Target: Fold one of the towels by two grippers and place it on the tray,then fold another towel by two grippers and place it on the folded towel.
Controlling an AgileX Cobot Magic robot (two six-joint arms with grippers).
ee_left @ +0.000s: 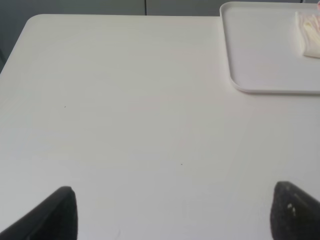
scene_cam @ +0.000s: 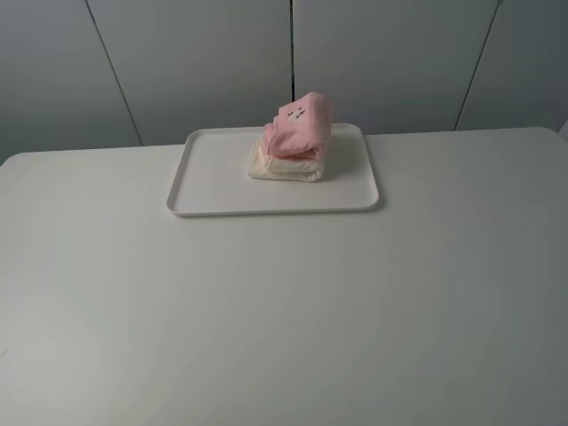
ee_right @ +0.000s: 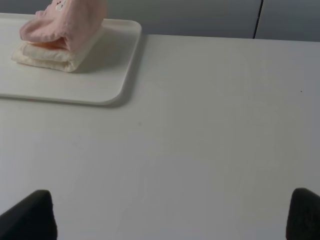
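Towels sat stacked, pink towel atop cream towel on the tray, well ahead of both spread, empty end effectors, left and right; task appeared complete, needing no further move.

Looks like a bare robot test room or lab rather than a home. Plain white worktop with rounded corners, set against flat grey wall panels split by dark seams. Little domestic around: only a white tray with two folded towels on the worktop. Soft, faintly shadowed lighting, staged and uncluttered throughout.
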